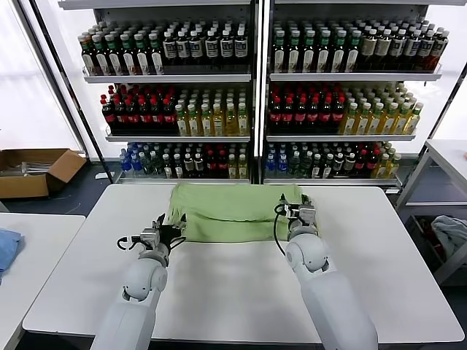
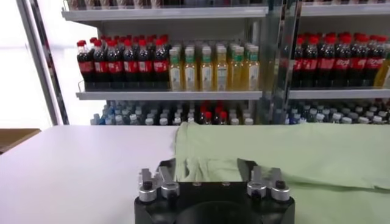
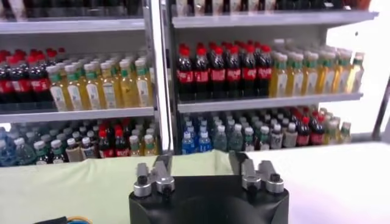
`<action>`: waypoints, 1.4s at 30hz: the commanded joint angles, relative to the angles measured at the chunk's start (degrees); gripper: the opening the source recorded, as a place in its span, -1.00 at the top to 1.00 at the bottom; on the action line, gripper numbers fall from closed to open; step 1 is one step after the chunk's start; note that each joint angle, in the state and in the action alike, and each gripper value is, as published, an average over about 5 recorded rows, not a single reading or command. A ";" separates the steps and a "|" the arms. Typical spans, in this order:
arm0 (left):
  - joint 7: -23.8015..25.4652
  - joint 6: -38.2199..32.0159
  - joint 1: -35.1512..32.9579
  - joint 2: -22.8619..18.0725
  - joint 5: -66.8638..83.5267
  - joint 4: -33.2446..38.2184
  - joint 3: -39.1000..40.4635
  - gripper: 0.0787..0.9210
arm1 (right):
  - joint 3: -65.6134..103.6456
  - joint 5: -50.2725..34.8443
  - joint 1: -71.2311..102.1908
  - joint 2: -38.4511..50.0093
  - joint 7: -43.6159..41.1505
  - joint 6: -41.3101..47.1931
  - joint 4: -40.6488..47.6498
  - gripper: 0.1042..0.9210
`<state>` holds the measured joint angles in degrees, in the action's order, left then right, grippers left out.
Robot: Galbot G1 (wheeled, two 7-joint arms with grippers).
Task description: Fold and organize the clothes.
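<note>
A light green shirt lies folded into a wide band at the far middle of the white table. My left gripper is open at the shirt's near left corner. In the left wrist view its fingers stand wide apart with a rumpled edge of the shirt between them. My right gripper is open at the shirt's right edge. In the right wrist view the shirt's corner lies between its spread fingers. Collar, buttons and print are hidden.
Tall shelves of bottles stand just behind the table's far edge. A cardboard box sits on the floor at the left. A blue cloth lies on a side table at the left. A grey-white cloth lies at the right.
</note>
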<state>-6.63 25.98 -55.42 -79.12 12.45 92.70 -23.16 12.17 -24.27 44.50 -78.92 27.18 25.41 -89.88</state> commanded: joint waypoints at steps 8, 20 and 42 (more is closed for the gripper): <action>1.10 2.33 -5.62 1.77 -3.49 4.90 -0.81 -0.77 | 2.61 1.69 12.95 7.85 1.20 3.43 -12.14 -0.76; 1.82 2.91 -3.23 2.34 -4.38 1.32 -0.37 -0.77 | 2.77 0.46 12.57 7.79 0.81 4.52 -7.92 -0.76; 2.49 2.88 -5.74 2.40 -5.64 -0.15 -0.10 -0.22 | 2.69 -0.48 15.38 5.88 -0.44 2.21 -4.52 -0.09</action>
<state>-4.31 28.75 -59.87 -76.62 7.21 92.73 -23.31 14.95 -24.44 58.94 -72.95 26.90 27.75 -95.15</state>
